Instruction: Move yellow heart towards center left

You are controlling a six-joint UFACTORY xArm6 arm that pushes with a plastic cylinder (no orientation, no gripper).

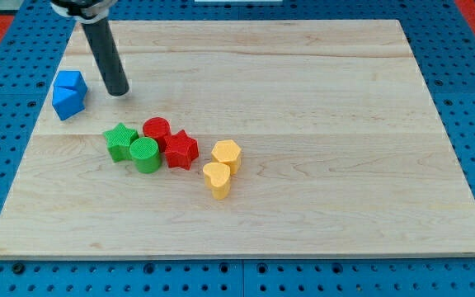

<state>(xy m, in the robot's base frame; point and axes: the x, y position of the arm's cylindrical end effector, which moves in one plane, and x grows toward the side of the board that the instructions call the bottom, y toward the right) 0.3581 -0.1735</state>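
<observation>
Yellow is the colour of the heart (217,180), which is found on the wooden board (320,107) below and left of the board's middle, toward the view's bottom. Everything else is placed here relative to that yellow heart. A yellow hexagonal block (227,154) is set just above it and slightly to the view's right, touching it or nearly so. To the heart's upper left, a red star (181,150) is seen close by, and a red cylinder (157,130) lies just beyond the star. Further to the view's left of the heart, a green cylinder (145,154) is pressed against the red star, with a green star (120,141) beside it. Well apart from the heart, toward the view's upper left, a blue block (69,93) of angular shape is seen near the board's left edge. The tip (119,92) of the dark rod is set down just to the right of that blue block, far from the heart and touching no block. No gripper is carried, so nothing is grasped.
</observation>
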